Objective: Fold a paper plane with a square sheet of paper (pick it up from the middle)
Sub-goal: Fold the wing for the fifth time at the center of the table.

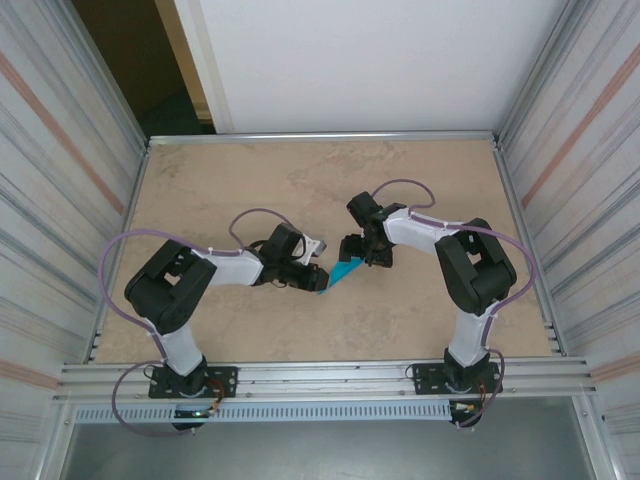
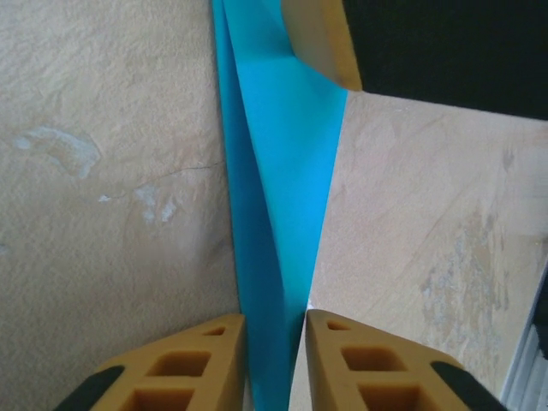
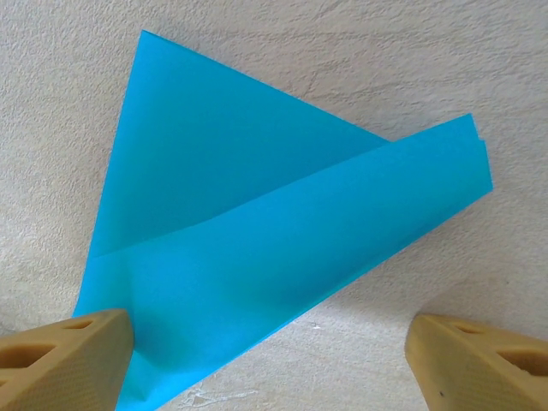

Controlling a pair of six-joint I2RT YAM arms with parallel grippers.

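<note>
Left pincer point(image 2: 276, 318) straddles folded blue paper point(image 2: 282, 171); right pincer point(image 3: 270, 321) gapes near it

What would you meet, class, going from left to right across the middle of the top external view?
left arm → left claw → blue paper → right claw → right arm

1. We're over a beige, stone-patterned tabletop point(image 1: 300, 170), evenly lit.
2. Corrugated metal walls flank us, left point(image 1: 50, 150) and right point(image 1: 590, 130).
3. Up back we get a white panel point(image 1: 380, 60), with a dark opening point(image 1: 130, 60) at its left.
</note>
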